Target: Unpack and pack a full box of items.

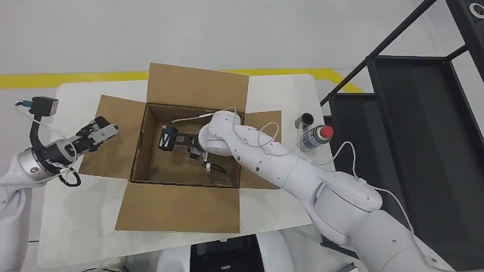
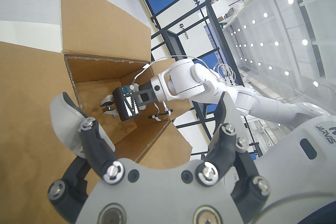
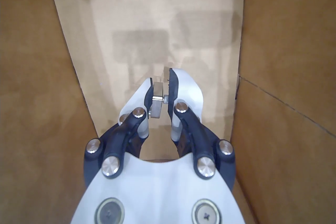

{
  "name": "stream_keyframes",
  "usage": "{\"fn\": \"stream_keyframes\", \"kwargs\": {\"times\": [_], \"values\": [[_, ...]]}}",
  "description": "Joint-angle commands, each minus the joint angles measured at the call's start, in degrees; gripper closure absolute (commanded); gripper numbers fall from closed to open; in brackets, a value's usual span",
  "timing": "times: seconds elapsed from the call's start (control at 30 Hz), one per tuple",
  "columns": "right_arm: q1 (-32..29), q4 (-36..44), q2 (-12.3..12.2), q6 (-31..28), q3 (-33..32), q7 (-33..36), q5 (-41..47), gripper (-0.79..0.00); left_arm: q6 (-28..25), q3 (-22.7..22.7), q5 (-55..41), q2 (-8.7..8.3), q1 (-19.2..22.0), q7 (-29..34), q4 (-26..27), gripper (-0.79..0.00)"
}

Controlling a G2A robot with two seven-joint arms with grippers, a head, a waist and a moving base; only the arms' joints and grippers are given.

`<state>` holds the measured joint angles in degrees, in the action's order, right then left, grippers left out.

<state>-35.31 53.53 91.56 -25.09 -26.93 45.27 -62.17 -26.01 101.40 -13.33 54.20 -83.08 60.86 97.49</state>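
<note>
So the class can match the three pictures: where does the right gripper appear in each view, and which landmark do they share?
Top view: the right gripper is down inside the open box.
Left wrist view: the right gripper is farther off, reaching into the box.
Right wrist view: the right gripper is mid-picture, shut on a small metal part.
Shared landmark: the cardboard box.

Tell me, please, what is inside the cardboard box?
The right gripper is inside the cardboard box, shut on a small metal part. Around it I see bare cardboard. The floor beneath the arm is covered.
</note>
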Motion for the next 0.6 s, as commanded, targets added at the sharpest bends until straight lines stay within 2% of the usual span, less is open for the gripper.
{"fn": "stream_keyframes", "kwargs": {"times": [0.0,0.3,0.57], "values": [[-0.56,1.21,-0.59,0.26,-1.05,0.24,-0.47,0.0,0.0,0.0,0.0,0.0,0.0,0.0,0.0,-0.785],[-3.12,10.14,-3.66,-0.05,-7.21,-0.38,-2.84,0.0,0.0,0.0,0.0,0.0,0.0,0.0,0.0,-0.785],[-10.08,25.39,-8.07,-3.63,-17.13,-1.09,-4.25,0.0,0.0,0.0,0.0,0.0,0.0,0.0,0.0,-0.785]]}}
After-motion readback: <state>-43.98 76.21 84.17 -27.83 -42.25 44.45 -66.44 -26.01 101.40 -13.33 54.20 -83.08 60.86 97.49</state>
